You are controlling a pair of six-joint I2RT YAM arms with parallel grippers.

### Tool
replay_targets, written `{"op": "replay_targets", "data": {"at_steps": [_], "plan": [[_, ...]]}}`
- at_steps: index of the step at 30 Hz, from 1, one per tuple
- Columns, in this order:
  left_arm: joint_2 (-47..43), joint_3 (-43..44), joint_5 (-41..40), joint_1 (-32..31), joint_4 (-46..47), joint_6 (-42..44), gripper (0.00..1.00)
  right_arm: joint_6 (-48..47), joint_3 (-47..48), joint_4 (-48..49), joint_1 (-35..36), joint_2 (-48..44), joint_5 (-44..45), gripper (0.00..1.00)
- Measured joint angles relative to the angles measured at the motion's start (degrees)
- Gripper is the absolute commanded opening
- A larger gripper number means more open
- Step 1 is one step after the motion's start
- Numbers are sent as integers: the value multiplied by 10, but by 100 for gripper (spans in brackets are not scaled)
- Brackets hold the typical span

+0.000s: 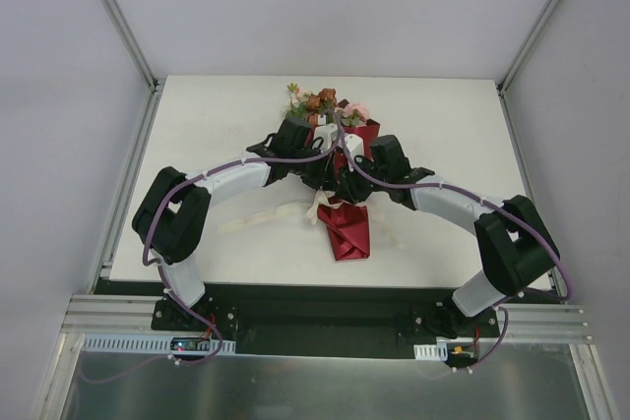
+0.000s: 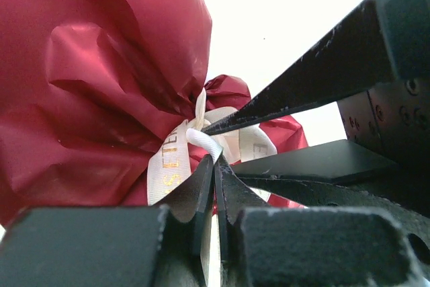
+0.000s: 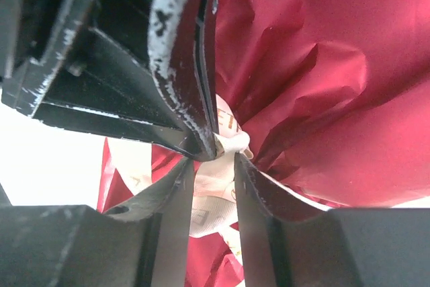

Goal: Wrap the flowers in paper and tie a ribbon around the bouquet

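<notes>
You had the bouquet lying on the white table, midway between its left and right edges, with the flowers toward the far edge. Both grippers met at its narrow waist, where the cream ribbon went around the dark red paper. Your left gripper was clenched on a ribbon loop. Your right gripper was closing, its jaws a little apart with ribbon between them.

The bouquet lies mid-tabletop, blooms toward 12 o'clock; the flowers, pink, cream and rust with green leaves, poke out on top; the paper, dark red and crinkled, gathers to a waist, its twisted tail toward 6 o'clock; the ribbon, cream with gold lettering, circles that waist, a loose end trailing toward 8 o'clock.
</notes>
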Motion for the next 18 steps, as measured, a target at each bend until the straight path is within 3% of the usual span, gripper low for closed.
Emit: {"op": "replay_targets", "data": {"at_steps": [6, 8, 9, 10, 15, 16, 18], "plan": [[0, 0, -4, 0, 7, 3, 2, -2, 5, -7, 5, 1, 0, 0], [0, 0, -4, 1, 7, 3, 9, -2, 5, -11, 5, 1, 5, 1], [-1, 0, -3, 2, 1, 3, 21, -3, 6, -9, 5, 2, 14, 0], [-1, 0, 0, 2, -5, 2, 25, -3, 7, -6, 4, 2, 21, 1], [-14, 0, 1, 1, -25, -7, 38, 0, 8, 9, 2, 3, 55, 0], [-22, -1, 0, 1, -27, -8, 50, 2, 8, 11, 2, 3, 59, 1], [-38, -3, -1, 3, -28, -8, 53, 5, 7, 15, 2, 3, 64, 1]]}}
